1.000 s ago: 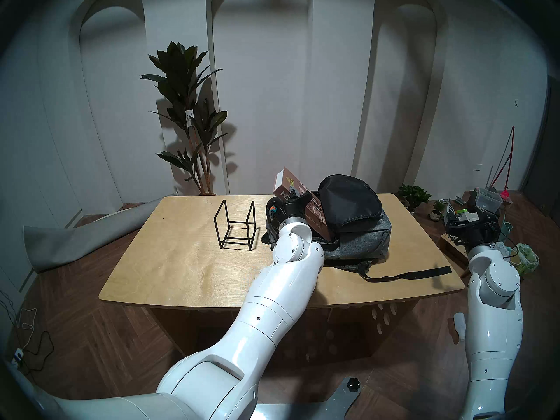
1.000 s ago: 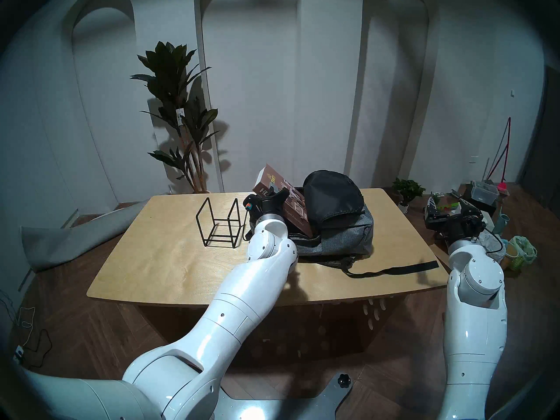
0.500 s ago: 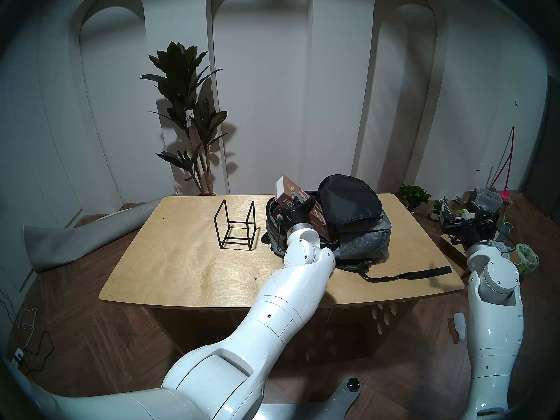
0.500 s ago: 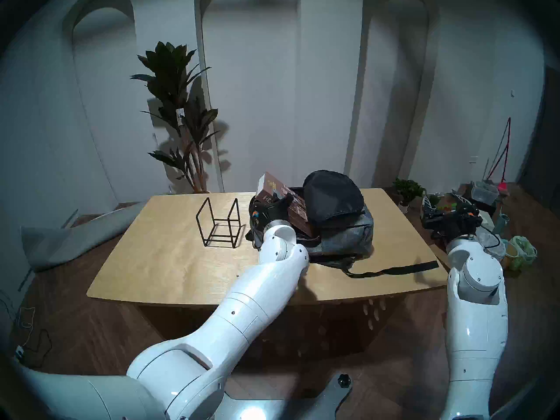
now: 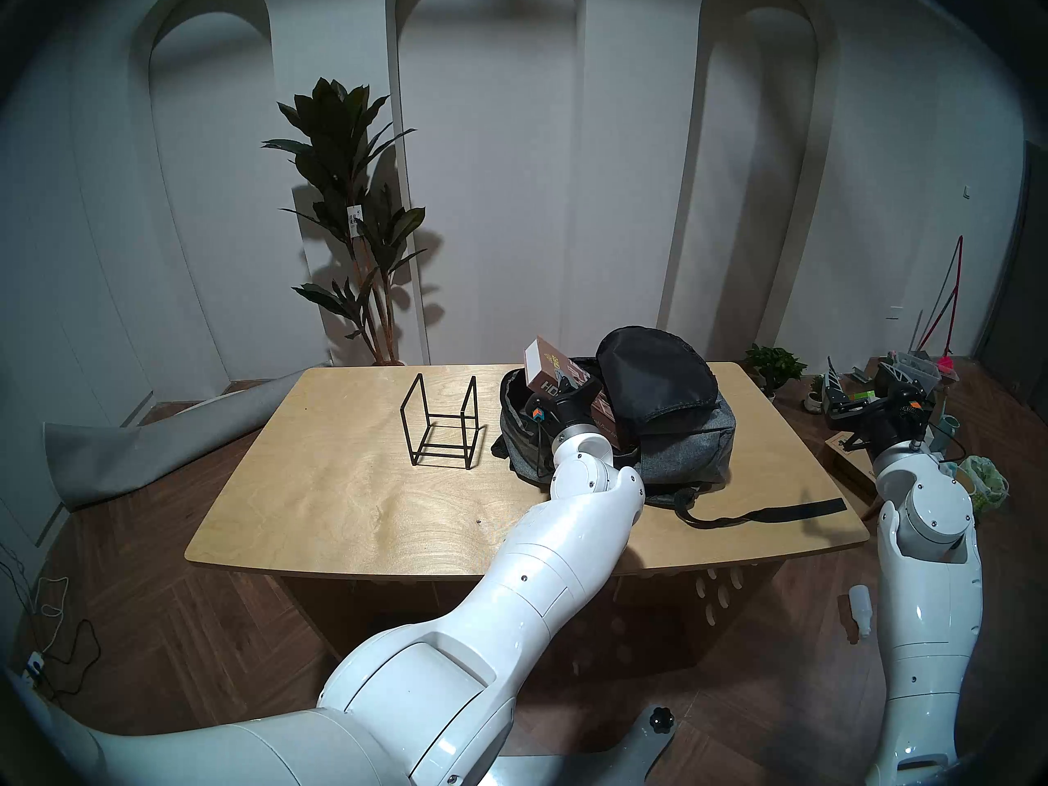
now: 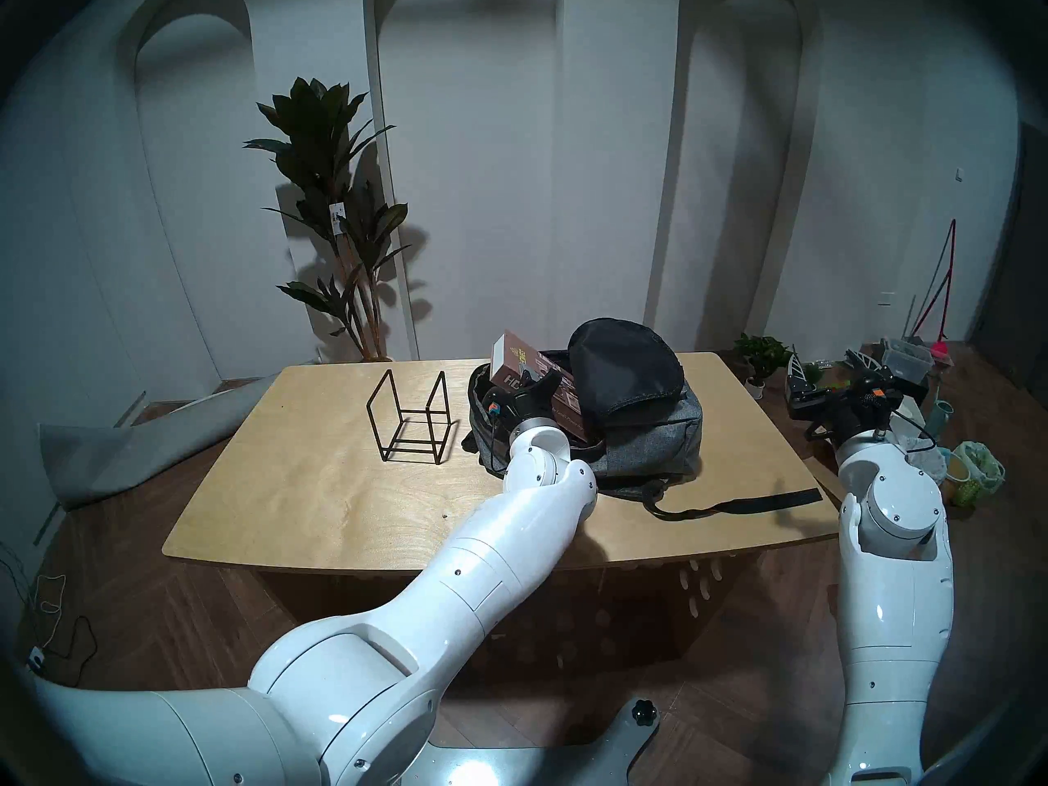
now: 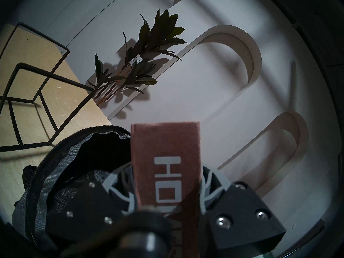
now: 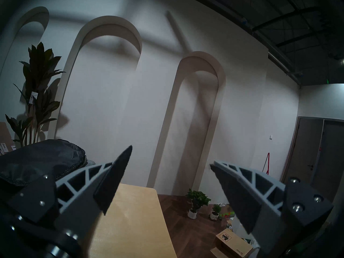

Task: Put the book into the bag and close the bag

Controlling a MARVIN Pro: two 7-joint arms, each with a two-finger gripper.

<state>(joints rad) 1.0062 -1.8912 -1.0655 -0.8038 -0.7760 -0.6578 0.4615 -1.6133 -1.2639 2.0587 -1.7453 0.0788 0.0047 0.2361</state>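
Left gripper [image 7: 167,201] clamped on thick brown rectangular book [image 5: 561,379], tilted, lower end inside mouth of heather-grey fabric backpack [image 5: 686,444] on counter [image 5: 340,484]. Right gripper [image 8: 171,179] apart, empty, off to the side. Risk: book corner snagging black lining or flap, dragging the soft backpack.

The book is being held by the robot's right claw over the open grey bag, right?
Not quite: the left claw holds the book over the open grey bag. The left wrist view shows it shut on the book; the right claw is open and empty.

Wire stand [image 5: 441,422] on table [image 5: 340,501] — plant [image 5: 351,223] behind
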